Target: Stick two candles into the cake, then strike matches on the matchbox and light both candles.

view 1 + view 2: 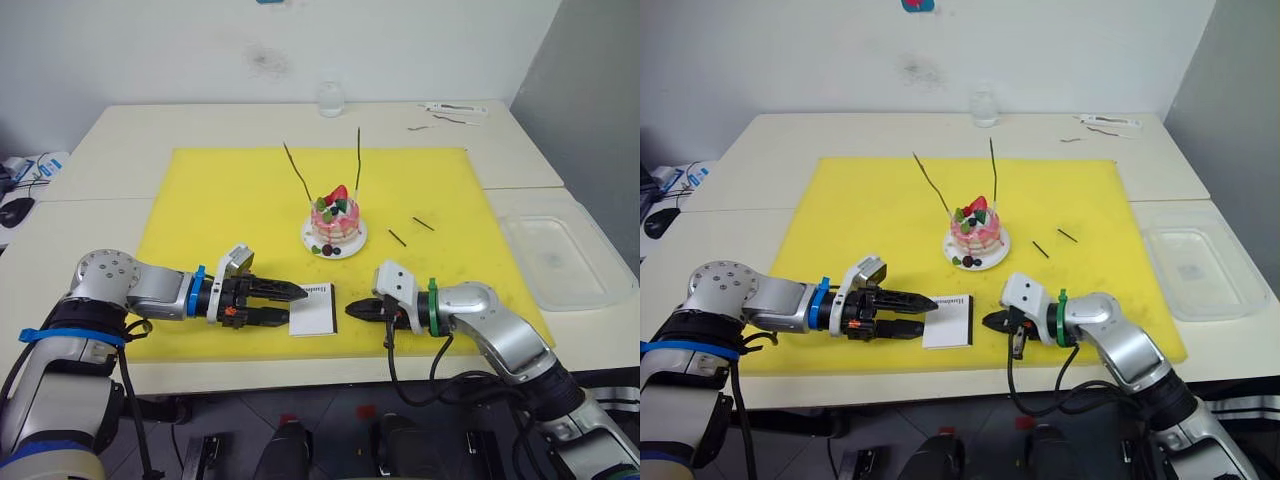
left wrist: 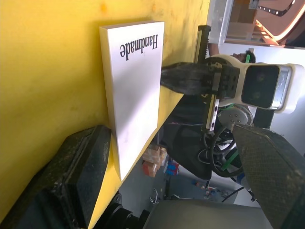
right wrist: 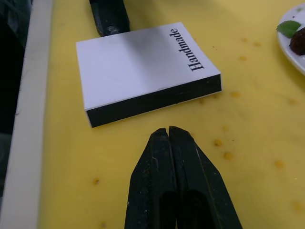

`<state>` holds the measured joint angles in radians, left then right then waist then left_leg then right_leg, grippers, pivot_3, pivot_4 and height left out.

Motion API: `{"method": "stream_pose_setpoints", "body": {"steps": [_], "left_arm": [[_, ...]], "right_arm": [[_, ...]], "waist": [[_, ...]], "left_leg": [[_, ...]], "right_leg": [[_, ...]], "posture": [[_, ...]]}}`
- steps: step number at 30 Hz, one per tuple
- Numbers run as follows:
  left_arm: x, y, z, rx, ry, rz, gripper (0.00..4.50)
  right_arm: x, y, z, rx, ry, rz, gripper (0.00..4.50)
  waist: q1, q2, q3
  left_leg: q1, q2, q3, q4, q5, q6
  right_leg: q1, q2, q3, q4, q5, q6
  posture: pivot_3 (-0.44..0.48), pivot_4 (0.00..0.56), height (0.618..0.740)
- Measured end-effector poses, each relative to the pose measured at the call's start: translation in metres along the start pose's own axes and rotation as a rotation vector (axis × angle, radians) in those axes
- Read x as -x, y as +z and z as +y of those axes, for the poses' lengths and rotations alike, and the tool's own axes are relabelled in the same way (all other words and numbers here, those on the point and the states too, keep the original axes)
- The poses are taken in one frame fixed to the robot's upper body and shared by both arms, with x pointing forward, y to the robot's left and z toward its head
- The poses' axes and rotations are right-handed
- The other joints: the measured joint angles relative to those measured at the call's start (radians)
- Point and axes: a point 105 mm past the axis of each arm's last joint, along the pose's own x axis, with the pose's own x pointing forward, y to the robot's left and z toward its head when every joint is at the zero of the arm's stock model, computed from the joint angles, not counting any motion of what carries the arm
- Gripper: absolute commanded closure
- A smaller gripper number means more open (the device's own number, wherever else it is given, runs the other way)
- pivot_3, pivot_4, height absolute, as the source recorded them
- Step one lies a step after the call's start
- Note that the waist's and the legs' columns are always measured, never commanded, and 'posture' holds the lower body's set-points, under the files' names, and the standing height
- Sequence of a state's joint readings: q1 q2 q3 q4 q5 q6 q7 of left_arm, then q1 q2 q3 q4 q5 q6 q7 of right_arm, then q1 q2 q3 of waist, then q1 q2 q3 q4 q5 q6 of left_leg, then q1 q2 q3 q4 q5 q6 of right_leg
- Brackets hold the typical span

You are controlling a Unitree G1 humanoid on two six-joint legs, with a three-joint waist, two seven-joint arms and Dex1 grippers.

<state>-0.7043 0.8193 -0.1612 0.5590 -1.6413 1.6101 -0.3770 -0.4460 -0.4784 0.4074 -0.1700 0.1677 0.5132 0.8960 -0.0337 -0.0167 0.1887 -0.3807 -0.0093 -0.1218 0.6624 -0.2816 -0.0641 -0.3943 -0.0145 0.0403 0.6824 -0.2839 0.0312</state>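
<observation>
The pink cake (image 1: 336,226) sits on its white plate mid-mat, and both thin candles (image 1: 297,172) (image 1: 358,155) stand stuck in it, leaning apart. Two short dark matches (image 1: 397,238) (image 1: 423,224) lie on the mat to the cake's right. The white matchbox (image 1: 313,308) lies flat near the mat's front edge. My left gripper (image 1: 297,306) is open, its fingertips at the matchbox's left edge. My right gripper (image 3: 167,131) is shut with nothing visible in it. It lies low on the mat and points at the matchbox's (image 3: 143,71) dark striking side, a small gap away.
The yellow mat (image 1: 220,200) covers the table's middle. A clear plastic tray (image 1: 560,260) lies off the mat at the right. A small glass jar (image 1: 331,98) and a white tube (image 1: 455,108) stand along the back edge. The table's front edge runs a little nearer me than both grippers.
</observation>
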Motion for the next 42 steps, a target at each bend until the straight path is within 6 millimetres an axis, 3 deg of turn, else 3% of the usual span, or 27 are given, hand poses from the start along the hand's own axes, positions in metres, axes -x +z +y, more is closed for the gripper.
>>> {"method": "stream_pose_setpoints", "body": {"steps": [22, 35, 42], "left_arm": [[-0.005, -0.006, 0.001, -0.011, -0.026, -0.016, 0.0], [-0.007, -0.009, 0.001, -0.014, -0.035, -0.023, 0.0], [-0.004, -0.01, 0.004, -0.01, -0.03, -0.031, 0.0]], "right_arm": [[-0.024, 0.014, 0.004, 0.005, 0.055, -0.017, 4.47], [-0.018, 0.008, 0.002, -0.019, 0.097, 0.028, 4.47], [-0.026, 0.011, 0.004, -0.026, 0.114, 0.015, 4.47]], "waist": [[0.002, 0.0, -0.001], [0.002, 0.0, -0.001], [0.0, 0.0, -0.002]], "left_leg": [[0.0, -0.002, -0.001, -0.001, 0.0, 0.0], [0.001, -0.006, -0.003, -0.001, 0.0, 0.0], [0.001, -0.006, -0.004, -0.001, 0.0, 0.0]], "right_leg": [[0.001, -0.004, -0.001, 0.0, 0.0, 0.0], [0.001, -0.006, -0.001, -0.001, 0.0, 0.0], [0.001, -0.006, -0.001, -0.001, 0.0, 0.0]], "posture": [[0.0, 0.15, 0.74], [0.0, 0.15, 0.74], [0.0, 0.15, 0.74]]}}
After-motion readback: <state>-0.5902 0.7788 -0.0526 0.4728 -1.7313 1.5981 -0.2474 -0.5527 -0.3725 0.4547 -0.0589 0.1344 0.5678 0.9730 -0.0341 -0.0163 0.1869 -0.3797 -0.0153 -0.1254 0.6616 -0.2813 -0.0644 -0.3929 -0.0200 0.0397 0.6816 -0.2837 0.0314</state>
